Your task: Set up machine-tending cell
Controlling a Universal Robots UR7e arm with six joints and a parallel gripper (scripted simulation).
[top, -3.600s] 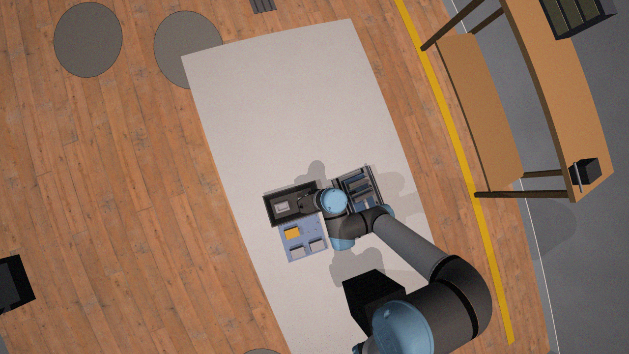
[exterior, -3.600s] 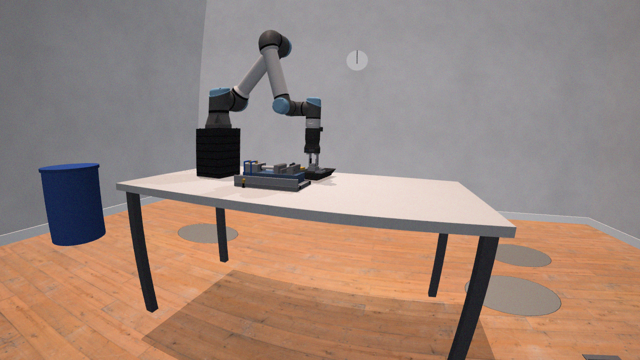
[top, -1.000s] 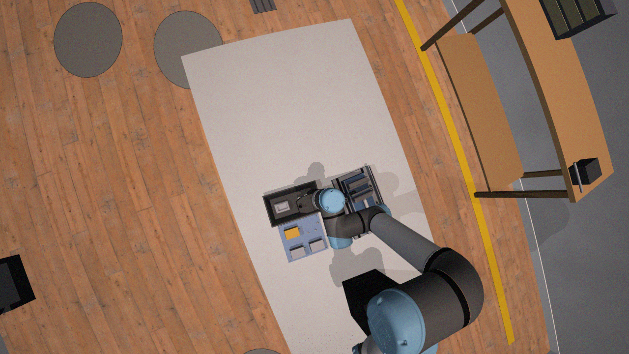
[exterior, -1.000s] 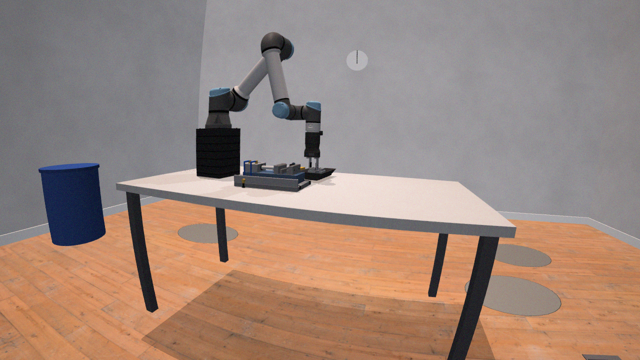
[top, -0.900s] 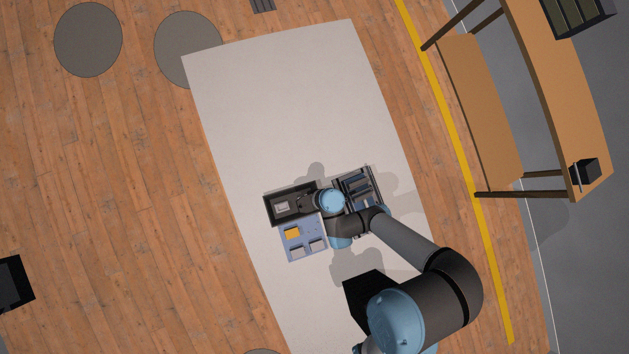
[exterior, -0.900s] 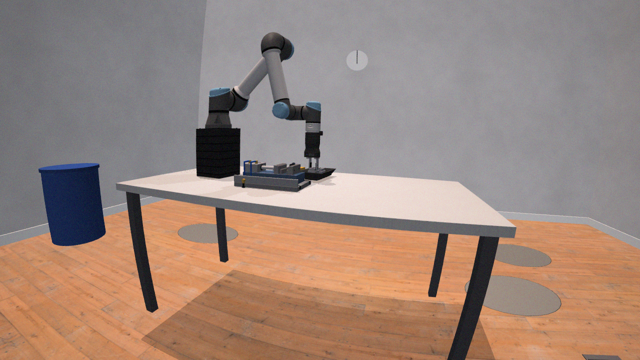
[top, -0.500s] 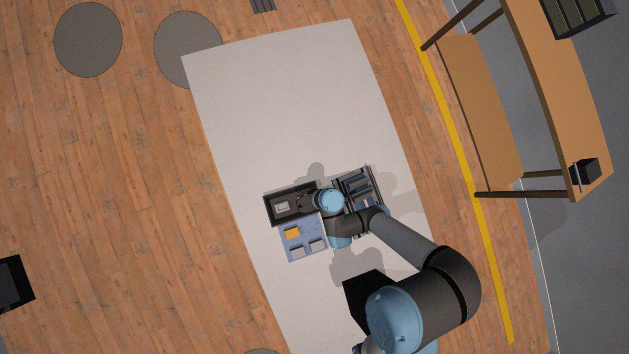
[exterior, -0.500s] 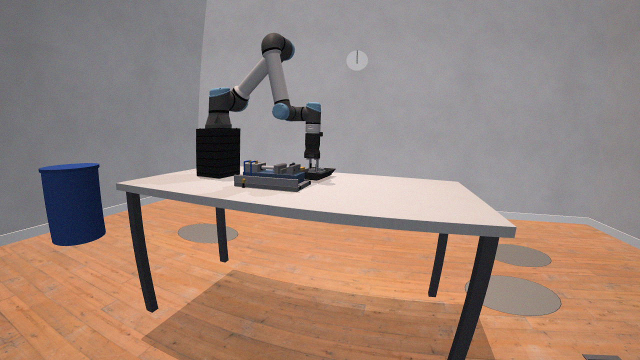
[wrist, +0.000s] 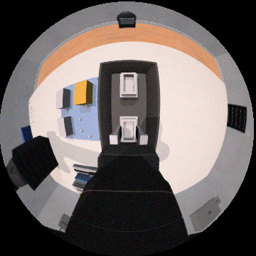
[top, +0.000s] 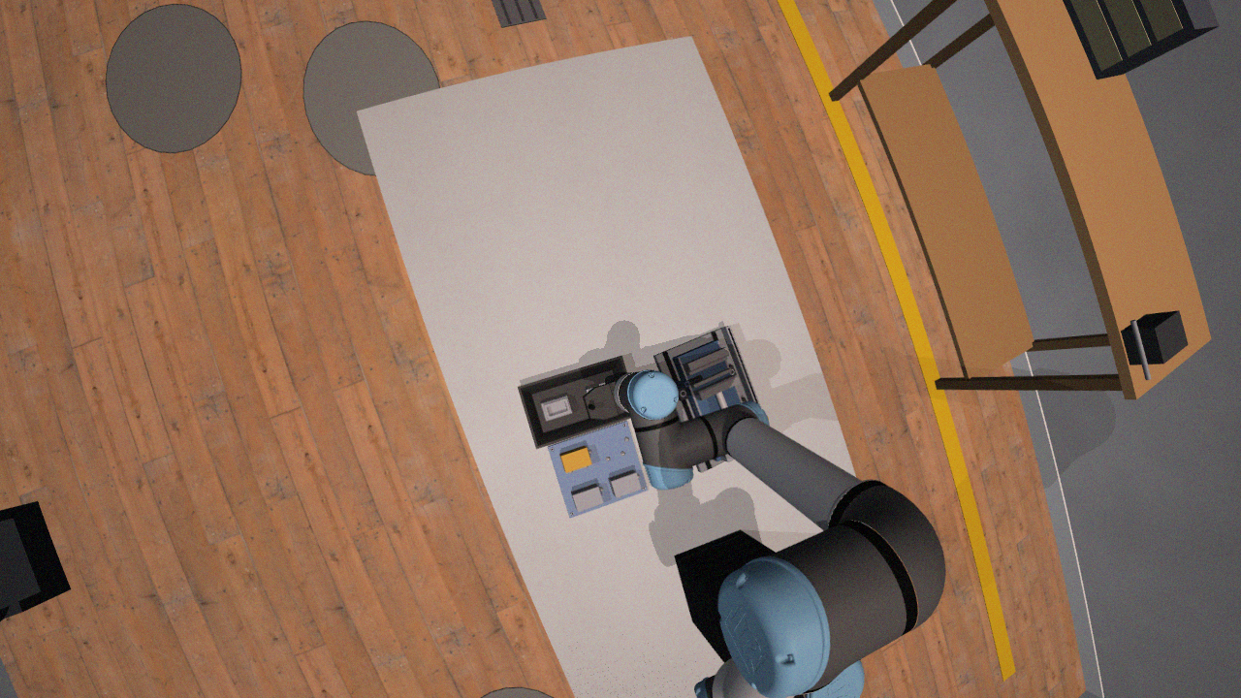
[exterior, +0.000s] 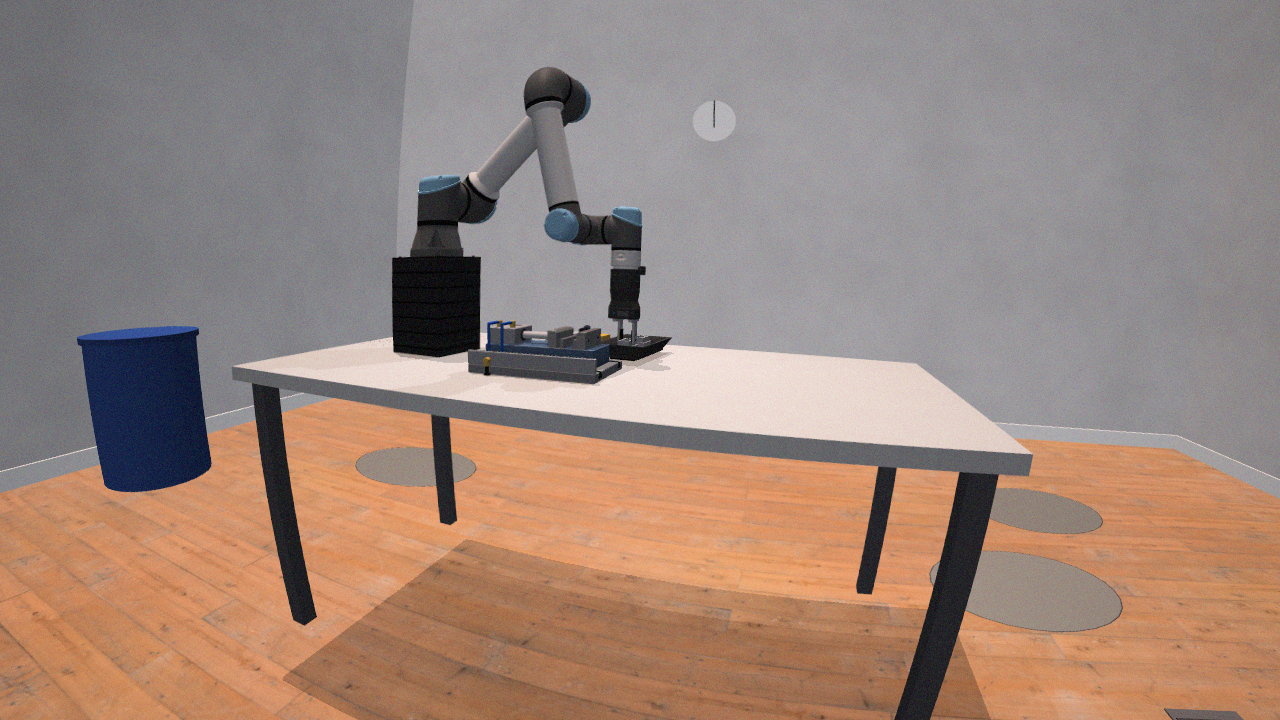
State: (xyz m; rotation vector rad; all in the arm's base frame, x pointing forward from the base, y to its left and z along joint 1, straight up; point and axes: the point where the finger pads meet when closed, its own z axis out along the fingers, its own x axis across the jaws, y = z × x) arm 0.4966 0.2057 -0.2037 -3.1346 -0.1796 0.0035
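Observation:
My gripper point(wrist: 129, 130) is shut on a finished part point(wrist: 128, 129), pocket up, and hangs over the near end of the dark outfeed tray point(wrist: 129, 99). In the exterior view the gripper point(exterior: 629, 333) is down at the tray's rim. A second finished part point(wrist: 129, 84) lies flat, pocket up, at the tray's far end; it also shows in the top view point(top: 556, 407). The blue infeed plate point(top: 596, 468) carries a brass blank point(top: 575, 459) and two aluminium blanks point(top: 587, 496) point(top: 623, 483). The vise point(top: 707, 374) stands beside the tray; my arm hides part of it.
A black pedestal point(exterior: 435, 304) carries my arm's base at the table's corner. A blue barrel point(exterior: 143, 404) stands on the floor beside the table. A wooden bench point(top: 945, 225) and shelf stand beyond the yellow line.

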